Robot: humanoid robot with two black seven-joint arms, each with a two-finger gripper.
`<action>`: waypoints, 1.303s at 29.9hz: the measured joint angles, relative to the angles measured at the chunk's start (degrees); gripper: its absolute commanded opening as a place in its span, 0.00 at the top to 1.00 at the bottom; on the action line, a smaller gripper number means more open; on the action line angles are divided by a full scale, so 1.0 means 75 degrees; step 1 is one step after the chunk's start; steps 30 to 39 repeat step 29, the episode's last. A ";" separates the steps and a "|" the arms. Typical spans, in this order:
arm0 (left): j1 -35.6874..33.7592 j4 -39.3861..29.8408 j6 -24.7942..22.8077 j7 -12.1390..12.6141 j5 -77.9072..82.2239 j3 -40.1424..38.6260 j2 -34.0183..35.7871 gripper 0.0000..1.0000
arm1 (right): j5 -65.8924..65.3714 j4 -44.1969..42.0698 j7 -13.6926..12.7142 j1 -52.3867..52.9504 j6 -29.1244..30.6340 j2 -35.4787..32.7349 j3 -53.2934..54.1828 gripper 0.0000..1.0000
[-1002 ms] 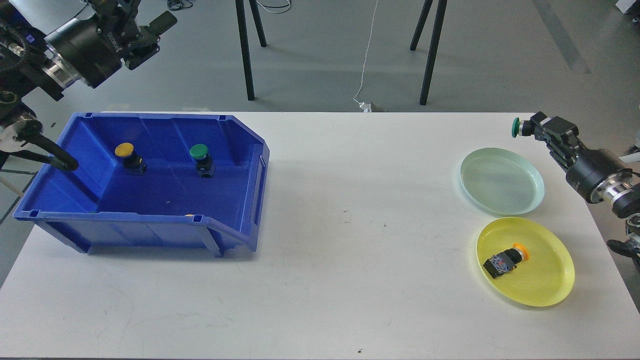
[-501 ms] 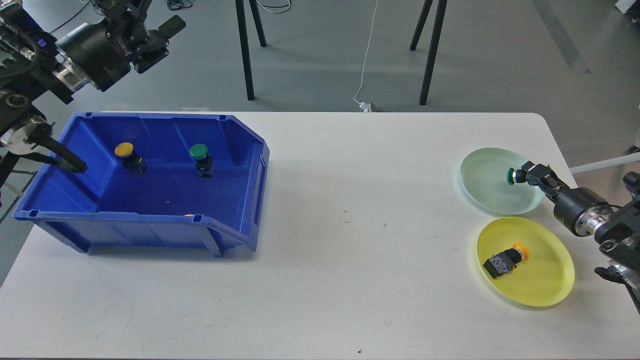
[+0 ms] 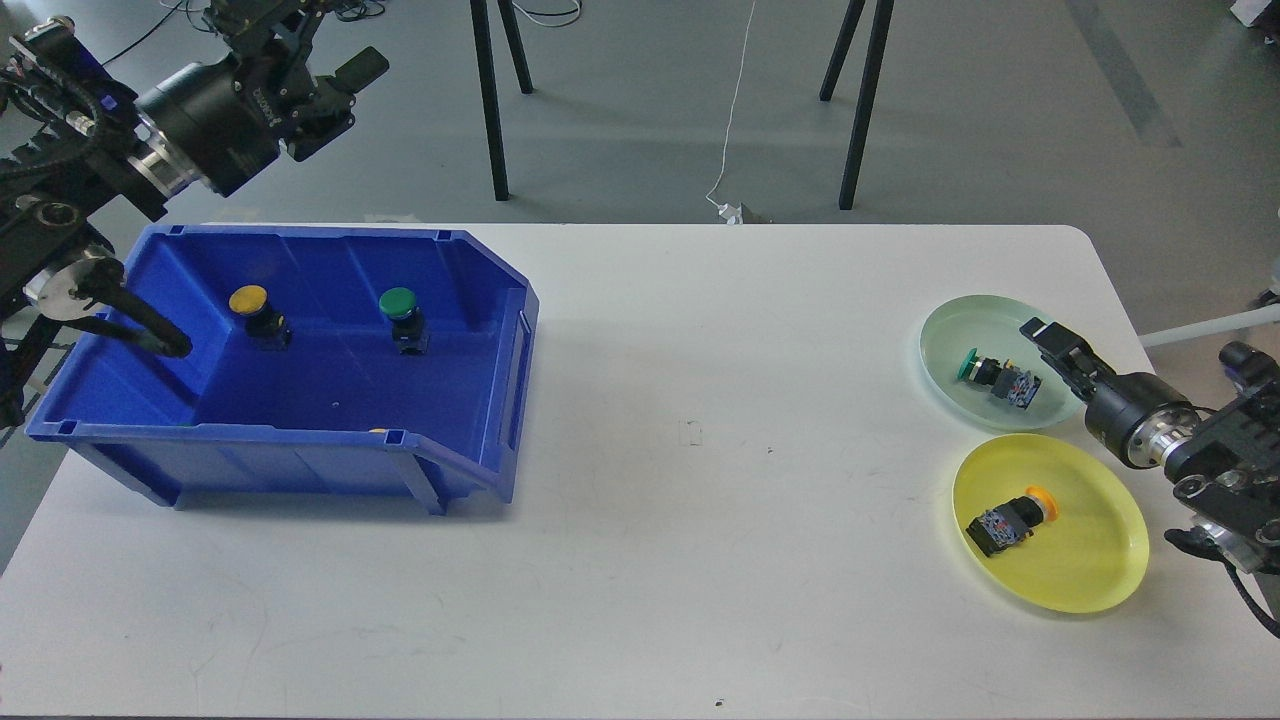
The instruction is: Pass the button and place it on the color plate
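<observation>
A green-capped button (image 3: 990,376) lies on its side in the pale green plate (image 3: 975,325) at the right. My right gripper (image 3: 1050,352) is open just to the right of it, over the plate's edge, and holds nothing. A yellow-capped button (image 3: 1010,521) lies in the yellow plate (image 3: 1095,545). In the blue bin (image 3: 480,300) at the left stand a yellow button (image 3: 255,312) and a green button (image 3: 403,318). My left gripper (image 3: 322,52) is raised behind the bin's back edge, open and empty.
A black arm link (image 3: 130,320) reaches over the bin's left wall. Black stand legs (image 3: 490,100) rise from the floor behind the table. The white table (image 3: 700,500) spans between the bin and the plates.
My right gripper came down to the green plate with the green button and let it go; the button now lies in the plate. My left gripper has shifted slightly right.
</observation>
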 measured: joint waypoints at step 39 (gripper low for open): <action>0.0587 -0.0049 0.0003 0.0000 -0.2192 -0.0146 -0.1531 0.06 | 0.2664 0.4286 0.0000 0.0510 0.2298 0.0223 0.4987 0.04</action>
